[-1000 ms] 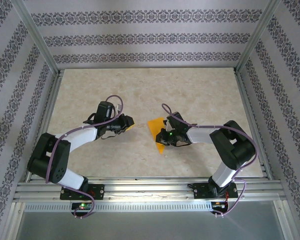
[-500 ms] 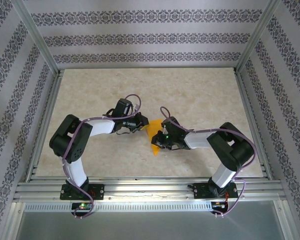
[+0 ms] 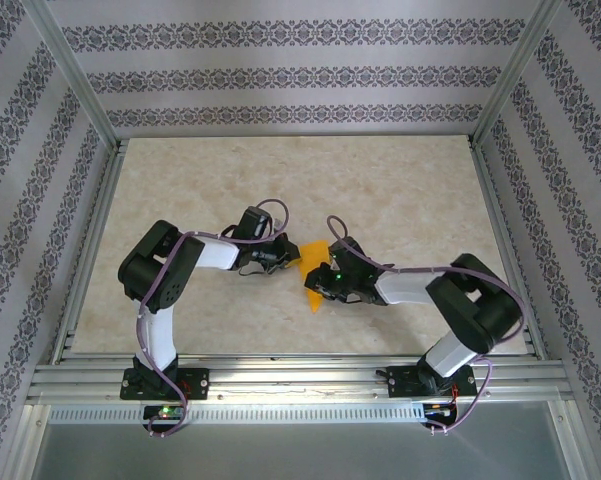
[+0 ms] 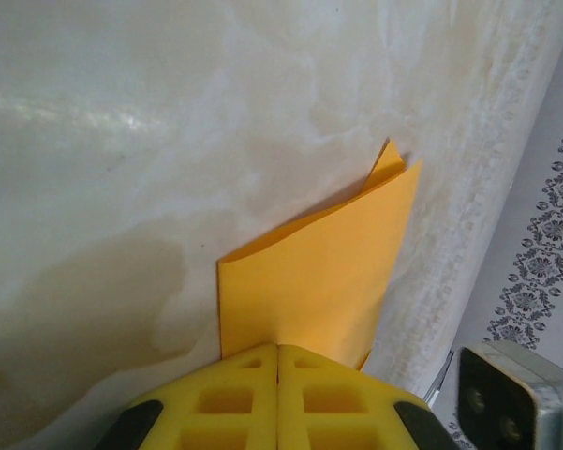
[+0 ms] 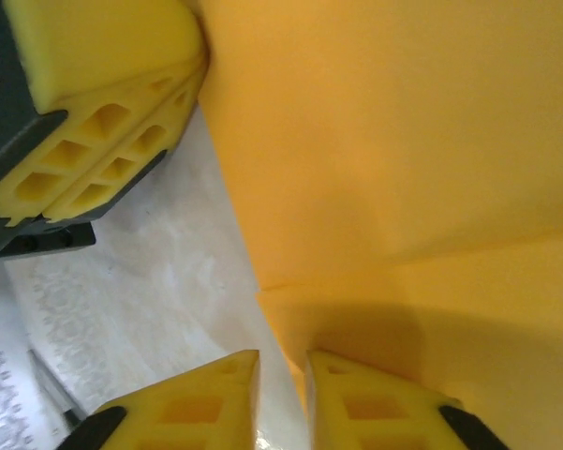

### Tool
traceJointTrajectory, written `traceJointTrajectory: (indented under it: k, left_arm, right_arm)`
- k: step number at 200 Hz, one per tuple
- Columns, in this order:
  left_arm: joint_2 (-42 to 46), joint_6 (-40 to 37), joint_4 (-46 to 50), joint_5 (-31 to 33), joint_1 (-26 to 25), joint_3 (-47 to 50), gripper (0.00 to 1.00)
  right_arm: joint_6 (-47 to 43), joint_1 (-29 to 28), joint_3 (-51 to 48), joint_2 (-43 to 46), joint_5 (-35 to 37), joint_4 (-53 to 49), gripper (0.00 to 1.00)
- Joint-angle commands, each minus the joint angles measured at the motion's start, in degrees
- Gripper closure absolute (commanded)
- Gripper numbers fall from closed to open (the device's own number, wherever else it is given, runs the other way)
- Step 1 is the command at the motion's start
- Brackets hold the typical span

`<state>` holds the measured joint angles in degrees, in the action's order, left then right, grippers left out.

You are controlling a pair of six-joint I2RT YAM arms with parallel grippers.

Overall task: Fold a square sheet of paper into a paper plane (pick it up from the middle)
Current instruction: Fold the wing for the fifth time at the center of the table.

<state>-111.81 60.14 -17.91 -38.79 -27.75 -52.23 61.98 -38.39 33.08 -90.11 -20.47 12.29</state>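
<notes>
Paper plane rig, mid-fold by the look of it. The left hand (image 4: 277,352) has its yellow fingers pressed flat together, and they're pinching the near edge of the square sheet of paper (image 4: 318,272). The sheet fans out straight ahead of those fingertips as a folded wedge. Its layers gape a bit at the far tip, and it looks to be resting on the table (image 4: 122,141).

The right hand (image 5: 283,361) is right up against the same sheet from the other side. Its fingers sit slightly apart with a narrow gap, and the paper's edge runs down into that gap. It doesn't look clamped, though whether the pads touch the paper is hard to call.

What could go wrong from here:
- The left hand only has a thin strip of the edge. Any tug from the right hand could slide the sheet out of the pinch.
- If the right hand isn't gripping, the loose layers ahead of the left hand could spring open and lose the crease.
- With both hands this close together, moving apart while both hold could tear the thin paper, and moving in could crumple it.

As for labels, there's no brand or readable writing on the paper or on either hand. There's just a small green light (image 3: 337,268) on the right wrist.
</notes>
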Motion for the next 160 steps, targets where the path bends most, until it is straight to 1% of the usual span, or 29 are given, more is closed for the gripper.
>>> traceJointTrajectory:
  k: [1, 14, 27, 53, 69, 90, 115, 160]
  left_arm:
    - [-0.5, -0.1, 0.1, 1.2, -0.5, 2.7, 0.95]
    - [-0.5, -0.3, 0.0, 1.0, -0.4, 3.1, 0.95]
    - [-0.3, -0.5, 0.1, 1.0, -0.3, 3.4, 0.95]
    - [0.2, -0.4, -0.9, 0.7, -0.1, 3.9, 0.95]
    - [0.7, -0.4, -0.9, 0.6, 0.0, 4.2, 0.95]
    - [0.9, -0.5, -1.0, 0.5, 0.2, 4.0, 0.96]
    - [0.7, -0.3, -1.5, 0.2, 0.4, 4.4, 0.95]
    - [-0.5, 2.0, -4.9, -1.0, 0.7, 5.2, 0.97]
  right_arm:
    - [-6.9, 0.3, 2.6, 7.0, 7.9, -12.9, 0.75]
    - [-9.4, 1.1, 2.4, 11.3, 11.5, -17.3, 0.70]
    - [-9.5, 3.1, 1.1, 14.8, 13.6, -19.6, 0.67]
    - [-8.8, 9.0, -2.9, 19.0, 9.6, -18.8, 0.65]
    - [-8.1, 11.4, -4.7, 19.8, 6.3, -16.1, 0.64]
    - [-6.3, 13.4, -5.3, 18.2, 1.9, -13.4, 0.62]
    - [-6.2, 14.1, -3.7, 13.5, -3.2, -12.1, 0.63]
    - [-6.0, 14.2, -1.1, 6.4, -7.4, -10.8, 0.63]
